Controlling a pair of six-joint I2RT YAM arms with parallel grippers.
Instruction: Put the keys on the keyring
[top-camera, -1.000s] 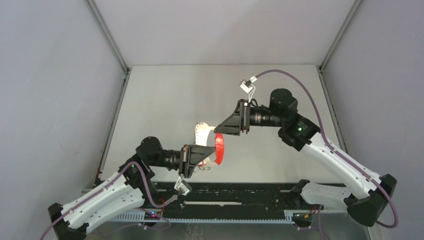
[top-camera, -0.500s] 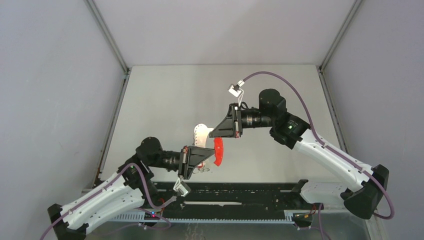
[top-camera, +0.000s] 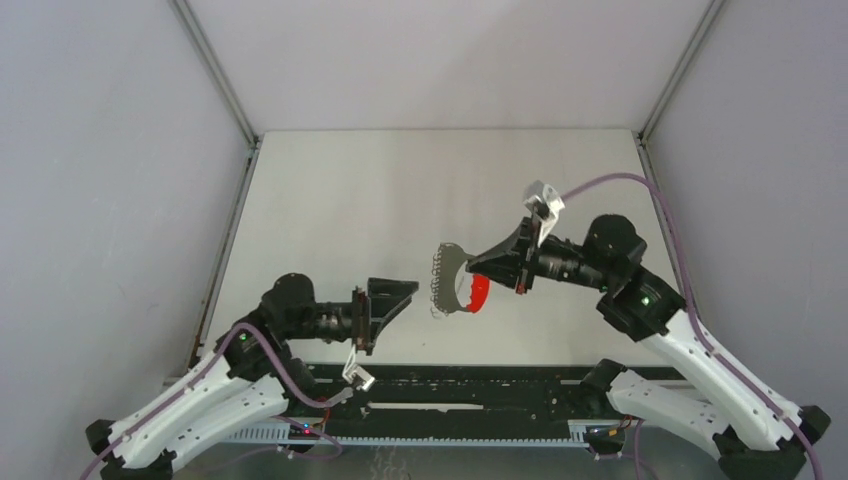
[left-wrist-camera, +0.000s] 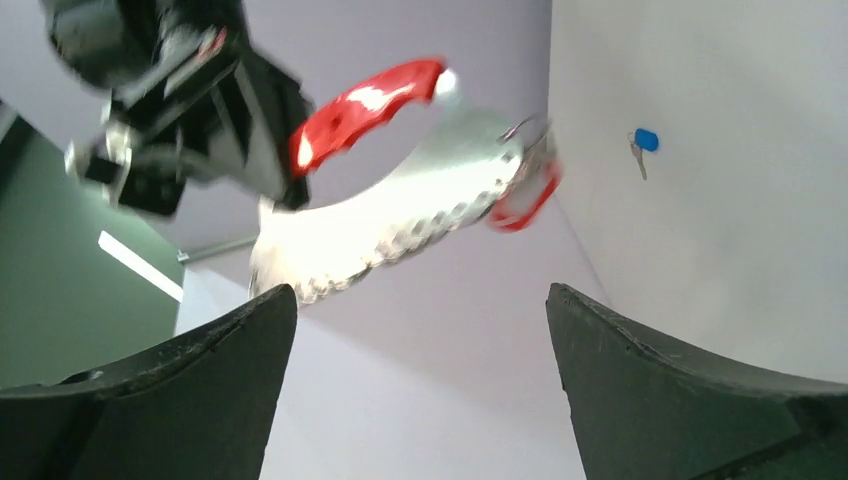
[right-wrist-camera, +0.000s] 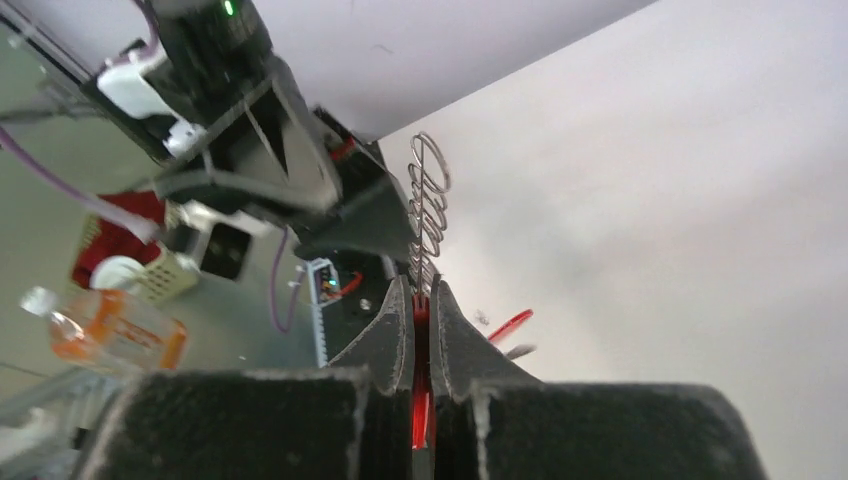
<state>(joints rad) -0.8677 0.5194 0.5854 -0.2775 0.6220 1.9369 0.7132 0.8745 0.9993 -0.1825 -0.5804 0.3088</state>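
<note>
The right gripper (top-camera: 473, 272) is clamped shut on the red curved-band keyring (top-camera: 480, 294) with its cluster of silver metal rings, holding it above the grey table (top-camera: 330, 200). The left gripper (top-camera: 400, 298), jaws wide apart and empty, sits just beside the keyring without touching it. The small silver key with a blue oblong tag (left-wrist-camera: 645, 141) lies on the table well apart.

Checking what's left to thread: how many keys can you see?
2. The blue-tagged key lies alone on the table; the red-tagged key hangs blurred at the end of the keyring, maybe already on it. Others could be hidden.
</note>
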